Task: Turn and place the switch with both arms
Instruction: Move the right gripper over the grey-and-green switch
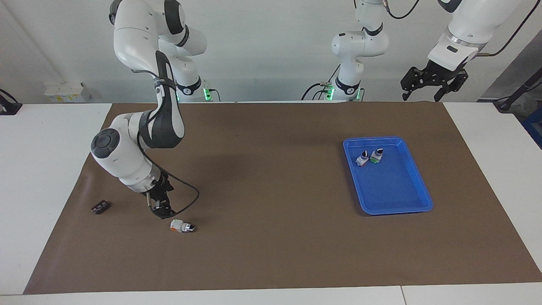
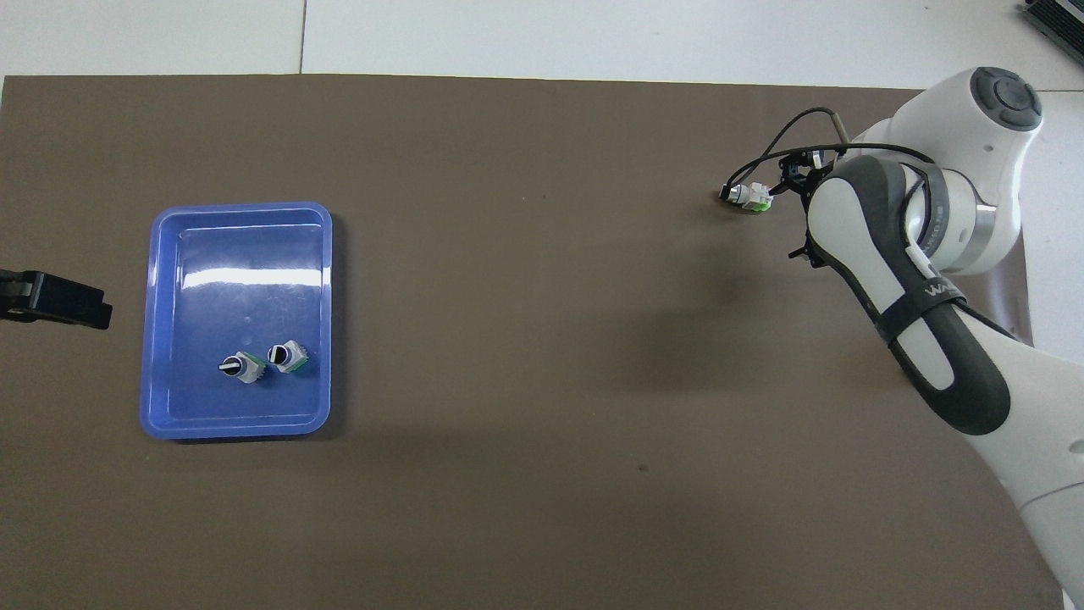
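The switch (image 1: 182, 225) (image 2: 747, 196) lies on its side on the brown mat (image 1: 271, 237), toward the right arm's end of the table. Its white base points to that end and its black knob points the other way. My right gripper (image 1: 162, 211) hangs low over the mat just beside the switch's base, open and not touching it; in the overhead view its own arm mostly hides it. My left gripper (image 1: 432, 84) (image 2: 55, 301) waits open and empty, raised over the mat's edge at the left arm's end.
A blue tray (image 1: 394, 190) (image 2: 241, 254) toward the left arm's end holds two similar small switches (image 1: 363, 159) (image 1: 376, 155). A small black part (image 1: 100, 206) lies on the mat near the right arm's end. The right arm's elbow (image 1: 114, 152) hangs over that area.
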Motion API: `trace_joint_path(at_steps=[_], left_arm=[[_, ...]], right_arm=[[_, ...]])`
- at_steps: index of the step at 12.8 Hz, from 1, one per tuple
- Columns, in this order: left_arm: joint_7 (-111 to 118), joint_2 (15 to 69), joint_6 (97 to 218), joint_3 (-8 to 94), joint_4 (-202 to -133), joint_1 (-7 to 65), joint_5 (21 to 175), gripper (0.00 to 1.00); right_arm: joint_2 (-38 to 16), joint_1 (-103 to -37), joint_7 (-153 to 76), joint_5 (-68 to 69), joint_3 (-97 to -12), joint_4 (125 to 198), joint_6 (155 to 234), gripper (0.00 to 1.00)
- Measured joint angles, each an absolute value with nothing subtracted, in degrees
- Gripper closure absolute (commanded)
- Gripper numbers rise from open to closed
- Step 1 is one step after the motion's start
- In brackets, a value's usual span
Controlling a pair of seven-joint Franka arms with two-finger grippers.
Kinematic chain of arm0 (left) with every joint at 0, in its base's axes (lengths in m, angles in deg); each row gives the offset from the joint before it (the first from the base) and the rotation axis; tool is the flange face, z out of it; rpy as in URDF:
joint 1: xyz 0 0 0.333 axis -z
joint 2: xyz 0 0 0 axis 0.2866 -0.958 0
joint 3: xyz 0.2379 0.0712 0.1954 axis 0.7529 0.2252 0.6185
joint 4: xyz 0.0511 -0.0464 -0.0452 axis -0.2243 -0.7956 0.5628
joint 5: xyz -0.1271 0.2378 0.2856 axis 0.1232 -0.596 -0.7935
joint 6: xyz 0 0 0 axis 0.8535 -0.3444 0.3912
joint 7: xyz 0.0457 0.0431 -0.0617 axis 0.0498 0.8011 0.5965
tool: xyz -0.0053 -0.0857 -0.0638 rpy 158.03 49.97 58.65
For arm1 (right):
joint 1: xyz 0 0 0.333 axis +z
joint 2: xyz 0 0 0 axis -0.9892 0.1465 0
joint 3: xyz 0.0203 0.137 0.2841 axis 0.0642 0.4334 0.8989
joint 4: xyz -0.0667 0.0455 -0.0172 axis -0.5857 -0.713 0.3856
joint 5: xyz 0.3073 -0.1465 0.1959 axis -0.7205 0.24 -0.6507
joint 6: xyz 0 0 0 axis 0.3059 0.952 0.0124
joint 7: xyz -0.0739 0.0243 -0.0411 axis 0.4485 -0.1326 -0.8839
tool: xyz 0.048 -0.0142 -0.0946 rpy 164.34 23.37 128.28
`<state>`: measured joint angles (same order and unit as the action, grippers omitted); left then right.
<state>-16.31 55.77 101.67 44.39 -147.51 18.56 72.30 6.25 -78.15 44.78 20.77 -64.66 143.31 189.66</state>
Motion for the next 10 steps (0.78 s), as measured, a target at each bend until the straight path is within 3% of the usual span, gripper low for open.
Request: trace_joint_path(at_steps=[3,10], left_arm=[[-16.3,55.8,101.7,44.4,-147.5,18.6,72.3,0.0],[-16.3,55.8,101.7,44.4,-147.5,18.6,72.3,0.0]], right_arm=[[11.6,-80.2,48.3,20.4,-64.7,135.7,184.5,0.0],[15.1,-80.2,53.0,16.7,-64.1,134.5,192.5,0.0]])
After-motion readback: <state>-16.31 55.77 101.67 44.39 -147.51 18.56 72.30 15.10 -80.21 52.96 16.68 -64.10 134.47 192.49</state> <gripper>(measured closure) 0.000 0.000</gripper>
